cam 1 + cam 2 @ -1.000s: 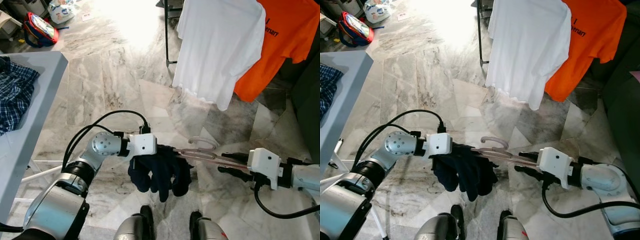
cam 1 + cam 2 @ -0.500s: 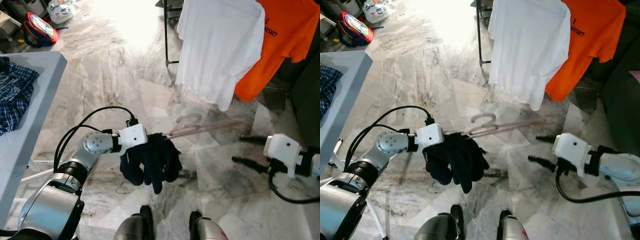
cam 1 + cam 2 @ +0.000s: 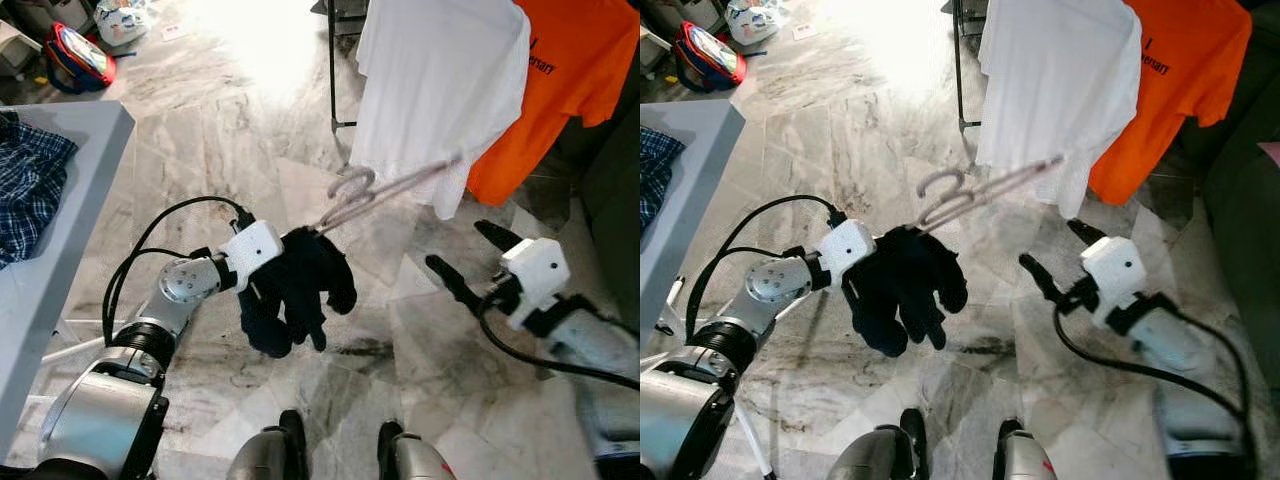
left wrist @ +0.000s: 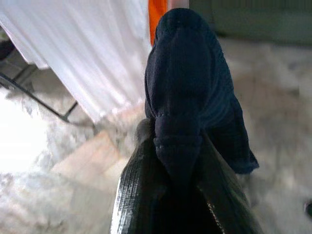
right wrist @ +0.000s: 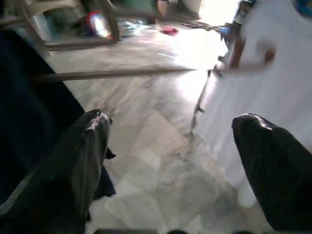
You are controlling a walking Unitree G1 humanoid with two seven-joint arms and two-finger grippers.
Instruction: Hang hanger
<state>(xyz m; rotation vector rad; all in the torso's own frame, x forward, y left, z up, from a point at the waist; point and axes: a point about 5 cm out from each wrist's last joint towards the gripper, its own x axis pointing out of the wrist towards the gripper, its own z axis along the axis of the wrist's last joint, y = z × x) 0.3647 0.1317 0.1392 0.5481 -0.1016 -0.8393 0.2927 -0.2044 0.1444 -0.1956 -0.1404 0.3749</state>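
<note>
Left eye view — left gripper (image 3: 285,262) pinches pale hanger (image 3: 385,188) draped with dark garment (image 3: 295,290); right gripper (image 3: 468,262) spread.

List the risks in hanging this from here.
1. Only the left gripper holds the hanger, by its garment-covered end; the right gripper is open and apart, so the long free end may swing or sag.
2. The dark garment is bunched at that end and could slide off.
</note>
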